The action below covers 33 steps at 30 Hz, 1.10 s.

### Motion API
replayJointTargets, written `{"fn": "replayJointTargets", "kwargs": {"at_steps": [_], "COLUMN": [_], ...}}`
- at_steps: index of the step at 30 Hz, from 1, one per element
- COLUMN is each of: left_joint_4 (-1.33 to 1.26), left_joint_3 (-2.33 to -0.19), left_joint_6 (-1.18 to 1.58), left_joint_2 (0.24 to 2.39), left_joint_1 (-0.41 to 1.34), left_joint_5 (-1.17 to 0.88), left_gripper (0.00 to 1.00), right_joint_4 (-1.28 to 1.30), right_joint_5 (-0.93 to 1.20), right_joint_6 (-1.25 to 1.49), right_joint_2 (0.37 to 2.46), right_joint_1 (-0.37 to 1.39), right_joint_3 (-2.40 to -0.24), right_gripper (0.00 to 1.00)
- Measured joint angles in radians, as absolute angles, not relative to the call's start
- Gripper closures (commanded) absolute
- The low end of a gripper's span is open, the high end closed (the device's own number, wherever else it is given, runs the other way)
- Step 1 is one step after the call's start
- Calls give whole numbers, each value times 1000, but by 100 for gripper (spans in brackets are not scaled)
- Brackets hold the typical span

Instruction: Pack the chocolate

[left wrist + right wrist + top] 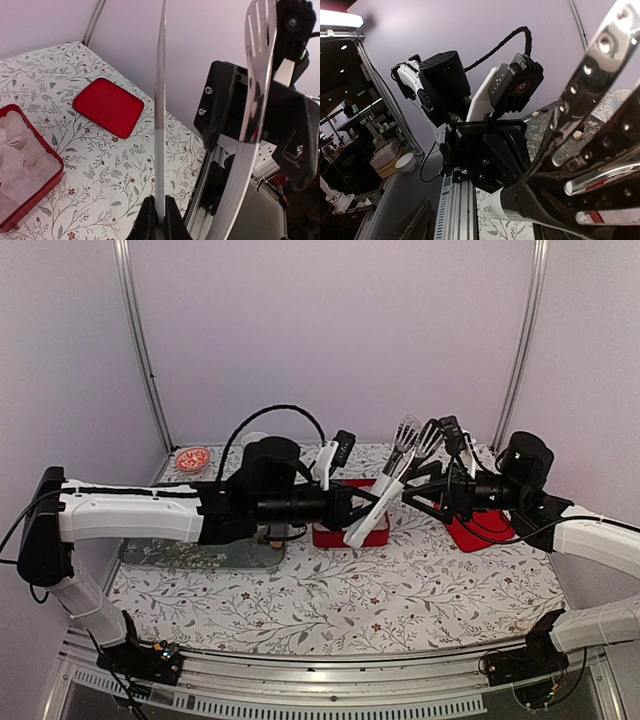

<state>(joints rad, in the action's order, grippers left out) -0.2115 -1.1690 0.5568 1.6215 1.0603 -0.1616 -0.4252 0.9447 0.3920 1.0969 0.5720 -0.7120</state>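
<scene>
The left jaws are clamped on the white handle of the tongs, held above the red box. The right jaws stand apart, beside the tongs. The chocolate lies as small pale lumps on the bench near a white cup. The red lid lies flat beside the box.

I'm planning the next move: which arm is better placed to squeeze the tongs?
Right, probably. The left gripper is shut on only one blade of the tongs, so it cannot squeeze them. The right gripper sits beside both blades, below the slotted tips.
</scene>
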Motion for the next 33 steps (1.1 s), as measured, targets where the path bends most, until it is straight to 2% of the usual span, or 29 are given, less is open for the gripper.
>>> {"fn": "replayJointTargets", "kwargs": {"at_steps": [7, 11, 12, 25, 26, 30, 31, 33], "left_joint_4": [-259, -277, -283, -534, -542, -552, -547, -542], "left_joint_3": [-1158, -1156, -1155, -965, -965, -966, -966, -964], "left_joint_6": [582, 608, 622, 883, 876, 789, 764, 717], "left_joint_2": [1619, 1619, 1619, 1570, 1570, 1561, 1549, 1515], "left_joint_1": [1060, 1060, 1061, 1010, 1009, 999, 983, 952], "left_joint_5": [-183, -198, -207, -329, -342, -395, -400, -409], "left_gripper": [100, 100, 100, 100, 93, 35, 30, 9], "right_joint_4": [-494, -531, -540, -561, -561, -565, -568, -564], "right_joint_5": [932, 919, 903, 871, 870, 898, 922, 941], "right_joint_6": [395, 402, 397, 379, 379, 382, 380, 381], "right_joint_2": [1165, 1179, 1181, 1203, 1203, 1203, 1202, 1202], "right_joint_1": [648, 669, 669, 723, 725, 725, 719, 717], "right_joint_3": [-715, -718, -720, -731, -731, -734, -735, -743], "right_gripper": [61, 96, 100, 100, 100, 100, 100, 100]}}
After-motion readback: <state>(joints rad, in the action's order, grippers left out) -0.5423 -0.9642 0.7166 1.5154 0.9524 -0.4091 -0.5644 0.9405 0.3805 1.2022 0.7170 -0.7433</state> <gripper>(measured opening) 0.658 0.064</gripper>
